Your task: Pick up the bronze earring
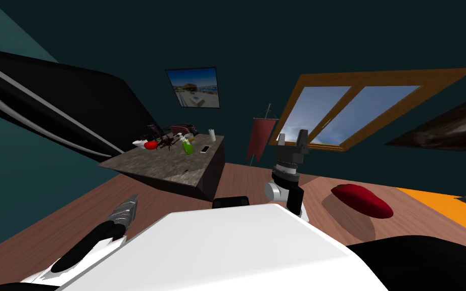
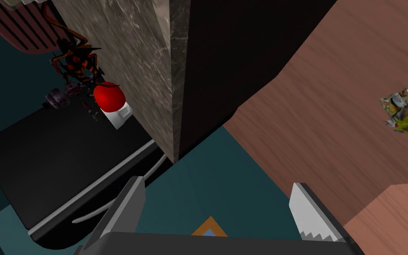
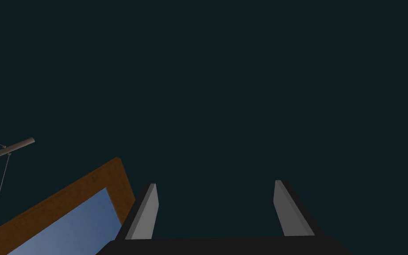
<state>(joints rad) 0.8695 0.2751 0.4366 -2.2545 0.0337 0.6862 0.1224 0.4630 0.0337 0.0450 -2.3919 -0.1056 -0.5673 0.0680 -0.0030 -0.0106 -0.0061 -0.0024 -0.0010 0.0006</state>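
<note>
Cluttered table (image 1: 171, 164) — right gripper (image 1: 292, 139), seemingly spread

Home room: wooden floor (image 1: 249, 177), dark teal walls (image 1: 257, 45), framed picture (image 1: 193, 87), wood-framed window (image 1: 348, 108) beyond right gripper (image 1: 292, 135), cluttered stone-topped counter (image 1: 171, 161), red banner (image 1: 261, 137).

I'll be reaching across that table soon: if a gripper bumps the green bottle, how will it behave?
The green bottle looks taller than wide, with a white top, so a knock up high would probably tip it. Its rounded body might then roll on the flat table. The phone lies close beside it and could get shoved.
</note>
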